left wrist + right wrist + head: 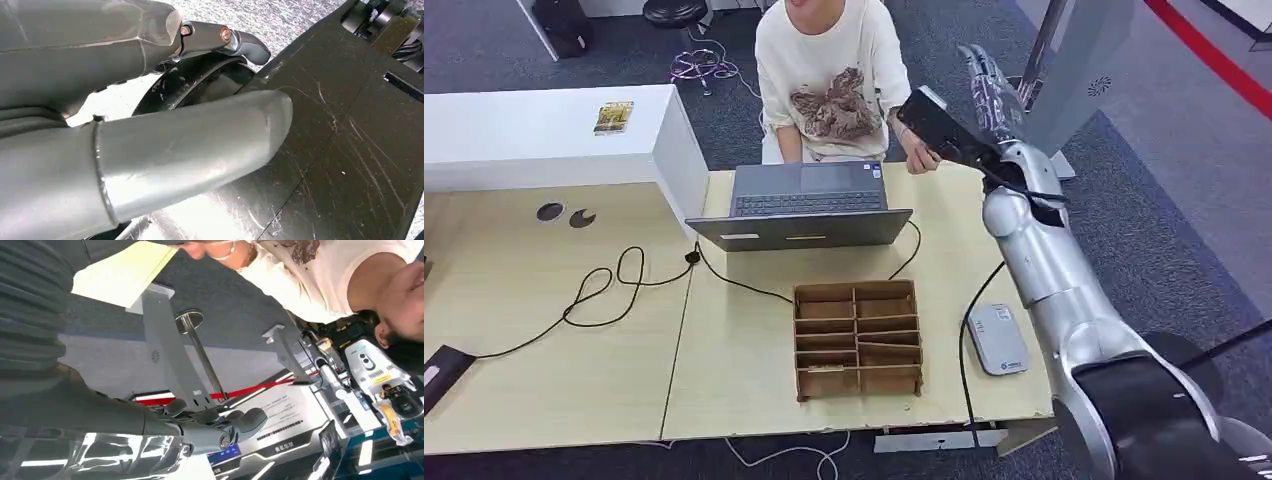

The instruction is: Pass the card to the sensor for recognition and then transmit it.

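The right hand [989, 90] is raised upright past the far edge of the wooden table [524, 300], its fingers stretched out and loosely apart; in the right wrist view the right hand [220, 427] has nothing between thumb and fingers. I cannot make out the card in any view, so where it lies cannot be told. Just beside this hand, on the side toward the table, a seated person [824, 70] in a cream printed T-shirt rests a hand [919, 155] at the table edge. Behind the robot's fingers stands a grey panel on a stand [1074, 70].

Well back from the right hand, near the arm's elbow, the grey-white card sensor [999, 340] lies flat on the table with a black cable running past it; it carries a small logo too small to read. Next to the sensor, farther from the arm, sits a cardboard divider box [857, 340]. Between that box and the person is an open grey laptop [804, 190]. A white cabinet [554, 135] far across from the hand bears a small yellowish packet [613, 117] whose print is illegible. A sign with lines of text shows in the right wrist view, unreadable.

The left hand [130, 55] hangs with its thumb [200, 145] held apart from the fingers and grips nothing
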Available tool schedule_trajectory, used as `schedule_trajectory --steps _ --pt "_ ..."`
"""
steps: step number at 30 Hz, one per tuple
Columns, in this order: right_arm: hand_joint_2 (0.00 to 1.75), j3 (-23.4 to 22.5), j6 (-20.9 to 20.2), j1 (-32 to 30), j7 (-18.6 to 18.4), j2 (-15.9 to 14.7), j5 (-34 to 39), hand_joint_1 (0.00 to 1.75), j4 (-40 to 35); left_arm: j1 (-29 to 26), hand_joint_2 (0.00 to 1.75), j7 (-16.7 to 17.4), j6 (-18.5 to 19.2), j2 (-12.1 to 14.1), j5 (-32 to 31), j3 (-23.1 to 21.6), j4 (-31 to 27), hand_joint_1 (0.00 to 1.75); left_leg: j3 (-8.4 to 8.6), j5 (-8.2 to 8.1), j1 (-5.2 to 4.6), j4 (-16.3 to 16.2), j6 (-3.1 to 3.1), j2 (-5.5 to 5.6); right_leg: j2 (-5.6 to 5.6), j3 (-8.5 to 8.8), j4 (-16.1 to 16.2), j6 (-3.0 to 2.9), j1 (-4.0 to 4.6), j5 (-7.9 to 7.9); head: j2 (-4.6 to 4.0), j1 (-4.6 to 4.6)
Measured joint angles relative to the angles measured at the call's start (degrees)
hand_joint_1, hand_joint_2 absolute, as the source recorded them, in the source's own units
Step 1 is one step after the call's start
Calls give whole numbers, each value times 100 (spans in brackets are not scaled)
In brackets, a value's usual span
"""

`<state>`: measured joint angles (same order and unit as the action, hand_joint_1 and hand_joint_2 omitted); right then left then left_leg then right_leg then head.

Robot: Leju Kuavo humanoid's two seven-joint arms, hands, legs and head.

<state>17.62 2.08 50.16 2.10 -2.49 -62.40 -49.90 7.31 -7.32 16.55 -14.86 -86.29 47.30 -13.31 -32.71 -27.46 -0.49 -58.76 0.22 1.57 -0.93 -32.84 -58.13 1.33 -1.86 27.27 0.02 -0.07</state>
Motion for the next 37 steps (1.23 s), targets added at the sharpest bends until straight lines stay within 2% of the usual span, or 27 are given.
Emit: schedule_trajectory --steps 12,16,19,23,27,30,34,37 --pt "175 -94 48 -93 48 0 15 0 -96 0 0 -2 0 2 11 0 0 0 0 0 0 0 0 -2 1 -1 0 -1 0 0 -2 -2" --pt "175 -175 50 -162 243 0 274 0 -201 -2 0 -2 0 2 52 0 0 0 0 0 0 0 0 0 0 -1 0 -1 0 0 -2 0" --pt "175 -321 11 -329 497 -13 751 0 -455 -7 0 -11 -2 11 133 0 0 0 0 0 0 0 0 1 0 -2 1 -1 0 0 0 -2" --pt "175 -619 -241 -738 934 -133 1660 0 -1065 -23 0 -55 -15 17 254 7 0 0 -5 -1 0 -1 0 10 -9 -3 2 0 0 0 -2 0" --pt "175 -802 -315 -1010 1025 -238 1885 0 -1469 -24 0 -59 -18 20 275 11 0 0 -4 -2 -1 -1 1 0 1 -5 3 0 -1 0 0 0" --pt "175 -909 -503 -1247 1264 -330 2431 0 -1795 -30 0 -77 -37 20 275 11 0 0 -2 -1 -1 -3 1 7 -5 -6 4 0 -1 0 -2 -2" --pt "175 -986 -1023 -1768 1493 -704 3494 0 -2475 -64 0 -177 -92 26 324 13 0 0 -4 -1 -2 -3 2 13 -13 -5 4 0 -1 0 -2 0" --pt "175 -1095 -1318 -2256 1713 -1110 4193 0 -3022 -93 0 -269 -144 31 356 15 0 0 -9 -3 -3 -3 3 19 -16 -4 6 3 -2 2 0 0"
